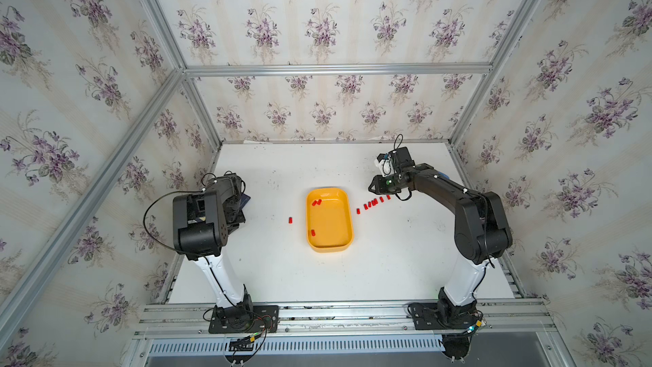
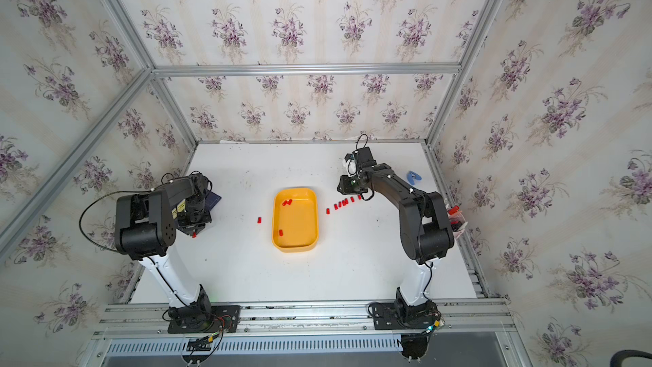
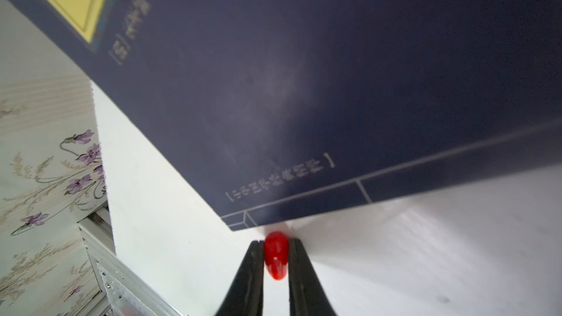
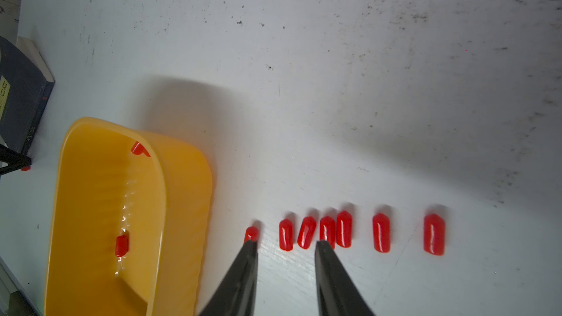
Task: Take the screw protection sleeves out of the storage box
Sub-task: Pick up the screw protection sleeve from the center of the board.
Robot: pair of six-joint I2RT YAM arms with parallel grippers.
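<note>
The yellow-orange storage box (image 1: 330,220) (image 2: 296,220) lies mid-table; inside it are a pair of red screw protection sleeves (image 1: 316,202) and a single one (image 1: 312,232). One sleeve (image 1: 290,220) lies on the table left of the box. A row of several sleeves (image 1: 373,203) (image 4: 343,232) lies to its right. My left gripper (image 3: 276,243) is at the table's left, shut on a red sleeve (image 3: 276,256) just off the booklet's corner. My right gripper (image 4: 286,243) is open above the row's box end, with nothing between its fingers.
A dark blue booklet (image 3: 304,86) (image 2: 211,199) lies flat at the left, under my left arm. A blue clip (image 2: 413,177) lies at the back right, and a pale pink cup holding red-capped pens (image 2: 457,218) stands at the right edge.
</note>
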